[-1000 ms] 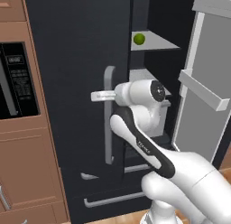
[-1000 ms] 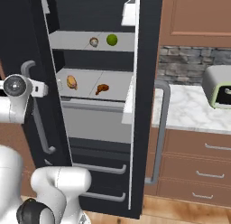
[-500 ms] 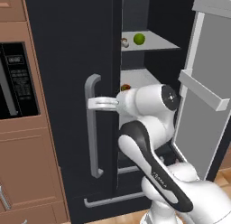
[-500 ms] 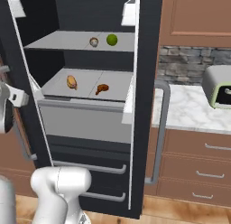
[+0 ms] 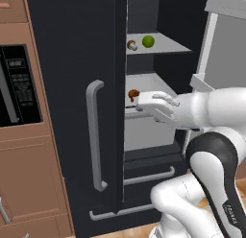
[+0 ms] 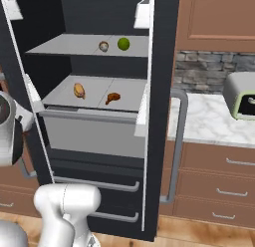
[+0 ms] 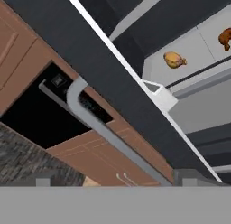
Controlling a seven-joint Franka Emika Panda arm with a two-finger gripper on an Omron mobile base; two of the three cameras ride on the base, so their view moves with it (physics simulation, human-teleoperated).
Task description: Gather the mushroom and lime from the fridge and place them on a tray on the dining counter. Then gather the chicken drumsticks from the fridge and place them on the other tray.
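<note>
A: Where are the small brown-capped mushroom (image 5: 131,45) and the round green lime (image 5: 148,41) seen?

B: In the left base view they are found near the top centre, side by side on the upper grey shelf (image 5: 168,42) of the open black fridge (image 5: 158,11), the lime to the right of the mushroom. In the right base view the same pair is seen at upper centre, mushroom (image 6: 103,46) left of lime (image 6: 123,43), close together but not touching.

A: And the chicken?

B: Two golden-brown chicken drumsticks are laid on the lower shelf (image 6: 124,86). In the right base view one drumstick (image 6: 78,90) is placed left of centre and the other (image 6: 113,97) just right of it, apart from each other. Both are also caught at the upper right of the hand view (image 7: 174,59) (image 7: 224,38).

A: How is the white two-finger gripper (image 5: 140,102) placed?

B: It is held at the centre of the left base view, just right of the edge of the black fridge door (image 5: 72,88), level with the lower shelf and well apart from the long grey door handle (image 5: 95,136). One drumstick (image 5: 133,94) is seen just above and left of it.

A: Is anything held?

B: Nothing is clasped. In the hand view the grey fingertips (image 7: 45,180) are seen spread wide at the bottom edge, with only the distant door and handle between them.

A: What else is shown?

B: A black built-in microwave (image 5: 17,86) is set in brown cabinets at the left of the left base view.
</note>
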